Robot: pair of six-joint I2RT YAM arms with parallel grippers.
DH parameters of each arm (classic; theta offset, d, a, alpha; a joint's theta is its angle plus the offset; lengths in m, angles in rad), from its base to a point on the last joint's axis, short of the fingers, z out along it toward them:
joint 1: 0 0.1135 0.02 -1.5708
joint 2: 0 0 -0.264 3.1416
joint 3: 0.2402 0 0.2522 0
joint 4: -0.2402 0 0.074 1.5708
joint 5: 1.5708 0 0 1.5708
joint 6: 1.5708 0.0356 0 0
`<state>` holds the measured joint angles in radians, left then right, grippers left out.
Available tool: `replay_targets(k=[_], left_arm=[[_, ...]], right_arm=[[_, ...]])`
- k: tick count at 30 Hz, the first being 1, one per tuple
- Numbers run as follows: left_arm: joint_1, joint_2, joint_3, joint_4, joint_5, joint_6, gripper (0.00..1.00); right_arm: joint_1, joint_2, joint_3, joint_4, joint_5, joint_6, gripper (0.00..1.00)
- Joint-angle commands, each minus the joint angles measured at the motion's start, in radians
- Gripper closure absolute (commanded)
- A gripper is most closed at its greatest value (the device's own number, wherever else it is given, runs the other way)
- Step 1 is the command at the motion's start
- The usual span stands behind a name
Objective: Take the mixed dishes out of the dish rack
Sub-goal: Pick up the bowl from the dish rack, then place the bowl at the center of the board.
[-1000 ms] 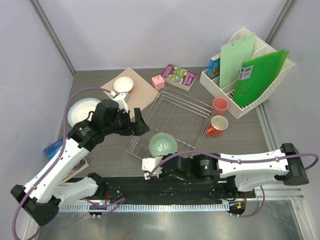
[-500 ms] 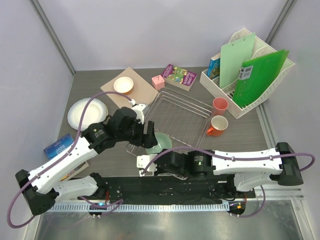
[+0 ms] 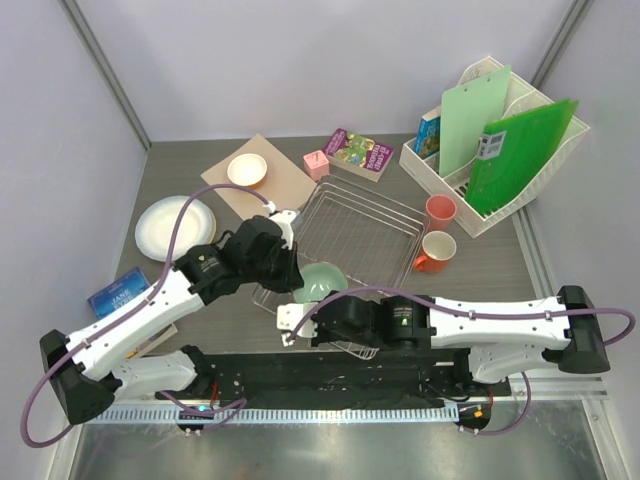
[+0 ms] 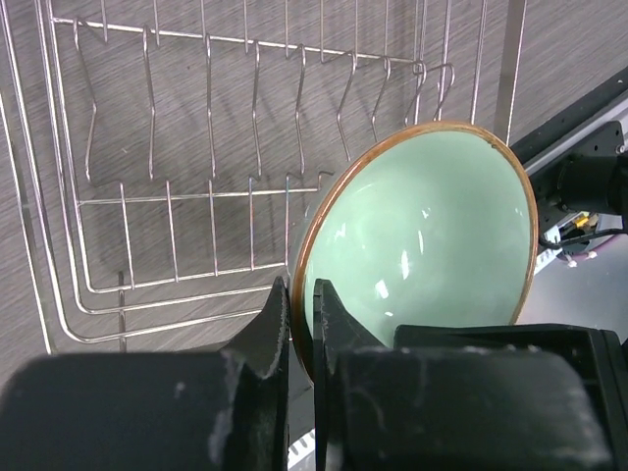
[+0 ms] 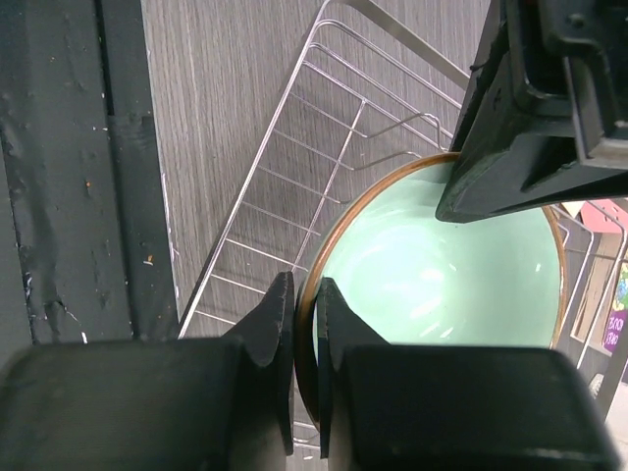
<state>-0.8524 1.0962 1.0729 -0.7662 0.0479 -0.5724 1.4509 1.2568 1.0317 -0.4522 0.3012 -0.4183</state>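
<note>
- Change vs 1 s back: left claw (image 4: 299,294) was spread wide over the table left of the dish rack (image 3: 372,213). It has since swung in to the rack's near-left corner and snapped shut.
- Task's mint-green bowl (image 3: 325,282) is in that same near-left corner of the rack as before, tipped up with its outside showing in top view.
- Left claw now: fingers (image 4: 278,319) almost together, bowl's brown rim pinched between them, one finger inside and one outside.
- Right claw (image 5: 305,299): also narrow, pinching the bowl's rim on the rack's near side, same grip as 1 s back, but it sits a bit further left.
- Both claws are on the one bowl. In the right wrist view the left claw's black body covers the bowl's far rim.
- Pink cup (image 3: 440,208) and orange cup (image 3: 430,252) stand on the table just right of the rack, close to each other.
- White plate (image 3: 172,228) lies left of the rack, well apart.
- Small cream bowl (image 3: 247,170) sits on a brown board (image 3: 285,180) behind-left of the rack.
- White file organizer (image 3: 520,200) is behind-right of the rack.
</note>
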Motion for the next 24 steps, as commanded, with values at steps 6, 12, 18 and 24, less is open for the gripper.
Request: replay_targets(k=[6, 12, 18, 24], left_arm=[[0.004, -0.041, 0.004, 0.037, -0.140, 0.055, 1.00], [0.155, -0.001, 0.114, 0.053, -0.198, 0.014, 1.00], [0.431, 0.083, 0.202, 0.120, -0.158, -0.079, 1.00], [0.640, 0.315, 0.352, 0.243, -0.120, -0.158, 1.00]], right_arm=[[-0.006, -0.068, 0.077, 0.115, 0.081, 0.179, 0.06], [-0.127, -0.178, 0.053, 0.328, -0.010, 0.515, 0.00], [-0.215, -0.301, -0.031, 0.448, 0.119, 0.625, 0.00], [-0.228, -0.382, -0.130, 0.491, 0.217, 0.687, 0.00]])
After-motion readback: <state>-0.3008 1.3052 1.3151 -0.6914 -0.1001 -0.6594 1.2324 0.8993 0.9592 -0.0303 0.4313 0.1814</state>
